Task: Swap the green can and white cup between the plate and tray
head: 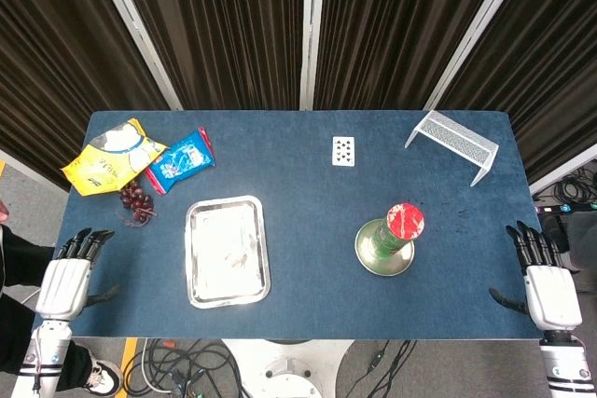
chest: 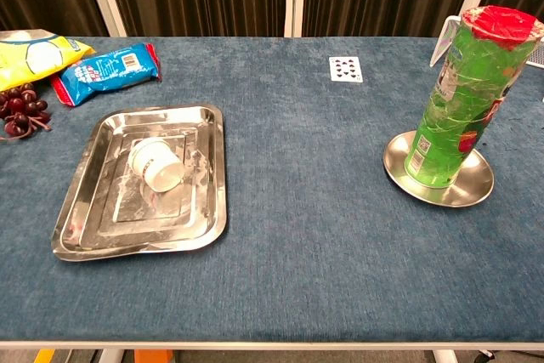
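My left robot hand hovers above the near left corner of the blue surface, released, fingers apart and gripping nothing. My right robot hand hovers above the near right corner in the same way, fingers spread and holding nothing. Neither shows in the chest view.

The green can with its red lid stands upright on the round metal plate, on the right side of the surface. The white cup lies on its side inside the steel tray, left of centre, its mouth turned toward the near right in the chest view. Can and cup are well apart.

At the far left lie a yellow snack bag and, just beside it, a blue snack packet. A bunch of dark grapes sits just in front of them, near the tray's far left corner. A playing card lies flat toward the far edge near the middle, and a white wire rack stands at the far right corner.
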